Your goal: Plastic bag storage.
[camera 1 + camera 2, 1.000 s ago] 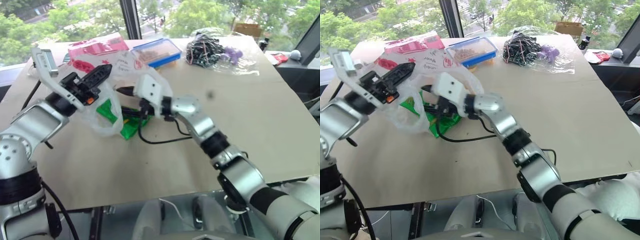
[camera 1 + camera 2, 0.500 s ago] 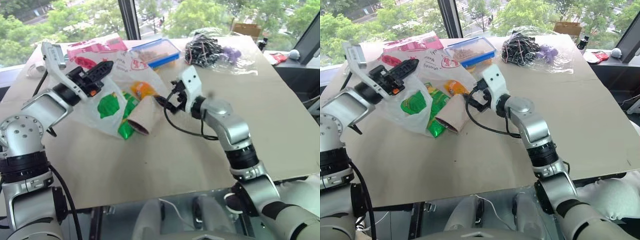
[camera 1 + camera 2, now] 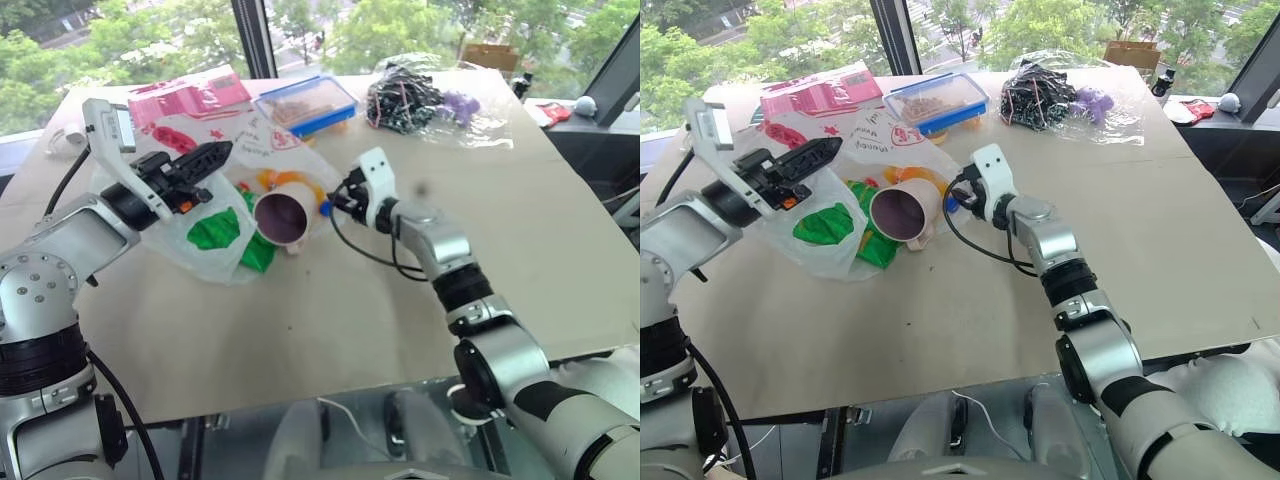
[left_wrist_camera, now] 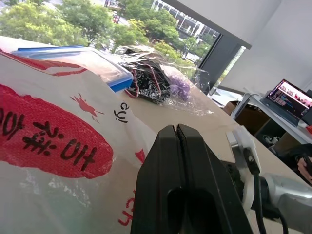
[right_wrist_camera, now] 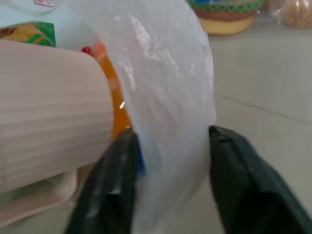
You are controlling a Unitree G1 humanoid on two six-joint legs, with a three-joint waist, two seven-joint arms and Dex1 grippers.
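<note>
Plastic bag (image 3: 855, 150) lies on the table (image 3: 940, 330) at the left; inside: pink ribbed mug (image 3: 902, 213) on its side, green snack packet (image 3: 825, 223), orange item (image 3: 920, 177). Blue-lidded box (image 3: 937, 102) holds brown contents.

Left gripper (image 3: 825, 152) is clenched on the bag's upper film. Right gripper (image 5: 168, 180) fingers straddle a bag fold, not pressed together.

Since a second ago the right gripper has withdrawn from the bag interior to its right rim; the mug is now exposed.

Table right half and near edge offer open room.

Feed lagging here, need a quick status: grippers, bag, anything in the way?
Left gripper shut, pinching plastic bag. Right gripper straddling bag edge, not clamped. Pink cup lying in bag mouth.
</note>
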